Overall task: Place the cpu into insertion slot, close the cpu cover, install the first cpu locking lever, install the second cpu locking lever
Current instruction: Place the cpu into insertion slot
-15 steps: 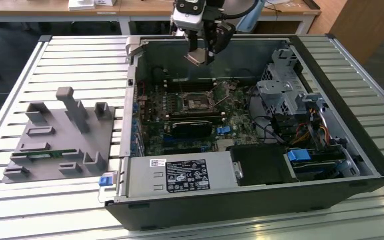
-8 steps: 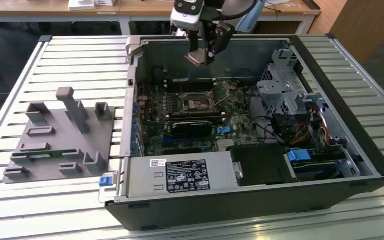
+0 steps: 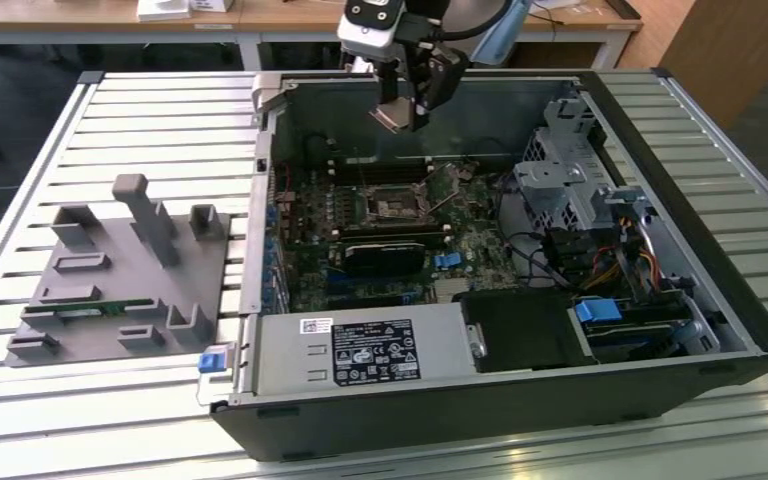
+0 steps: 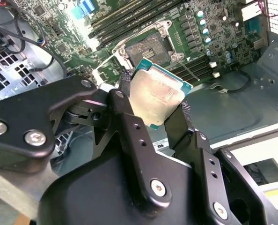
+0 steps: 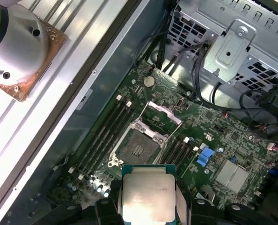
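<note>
My gripper [image 3: 402, 112] hangs over the back of the open computer case [image 3: 651, 130], above the motherboard. It is shut on the cpu [image 4: 157, 96], a flat square chip with a dull silver top and green edge, pinched by its two sides between the black fingers [image 4: 125, 89]. The insertion slot [image 5: 138, 146] lies below and ahead of the chip in both wrist views, a square black socket [image 4: 148, 49] that stands uncovered. The cpu cover [image 5: 163, 114], a thin metal frame, is swung open on the right side of the socket in the exterior view. In the exterior view the socket [image 3: 395, 207] sits mid-board, well under the gripper.
A grey fixture block [image 3: 124, 270] lies on the slatted table at the exterior view's left. Inside the case are a black card [image 3: 384, 255], a power supply [image 3: 357, 350], a metal drive cage [image 3: 558, 190] and loose cables [image 3: 544, 255]. Memory slots [image 5: 106, 131] flank the socket.
</note>
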`<state>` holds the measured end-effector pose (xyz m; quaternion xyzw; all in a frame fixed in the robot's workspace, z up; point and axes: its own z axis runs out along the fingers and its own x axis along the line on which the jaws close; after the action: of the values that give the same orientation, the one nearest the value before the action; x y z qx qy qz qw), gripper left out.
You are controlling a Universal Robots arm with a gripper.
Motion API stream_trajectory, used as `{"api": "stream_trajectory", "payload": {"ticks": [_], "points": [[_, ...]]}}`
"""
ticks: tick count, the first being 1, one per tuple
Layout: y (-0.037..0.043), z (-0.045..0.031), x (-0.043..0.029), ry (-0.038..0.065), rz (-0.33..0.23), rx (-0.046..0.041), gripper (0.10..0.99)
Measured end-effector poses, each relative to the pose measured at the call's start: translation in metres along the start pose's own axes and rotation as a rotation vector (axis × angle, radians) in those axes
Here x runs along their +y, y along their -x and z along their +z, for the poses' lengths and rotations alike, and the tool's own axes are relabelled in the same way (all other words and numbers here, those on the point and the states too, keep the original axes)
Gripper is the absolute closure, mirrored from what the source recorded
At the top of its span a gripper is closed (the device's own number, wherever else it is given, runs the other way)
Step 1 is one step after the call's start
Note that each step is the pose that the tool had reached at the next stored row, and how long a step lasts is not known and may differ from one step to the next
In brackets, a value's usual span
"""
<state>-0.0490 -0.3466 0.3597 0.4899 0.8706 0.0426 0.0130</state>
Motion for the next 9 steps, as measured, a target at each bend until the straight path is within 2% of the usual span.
{"api": "stream_trajectory", "payload": {"ticks": [9], "points": [[-0.0002, 0.0003, -0.0003, 0.001, 0.051, -0.0045, 0.545]]}}
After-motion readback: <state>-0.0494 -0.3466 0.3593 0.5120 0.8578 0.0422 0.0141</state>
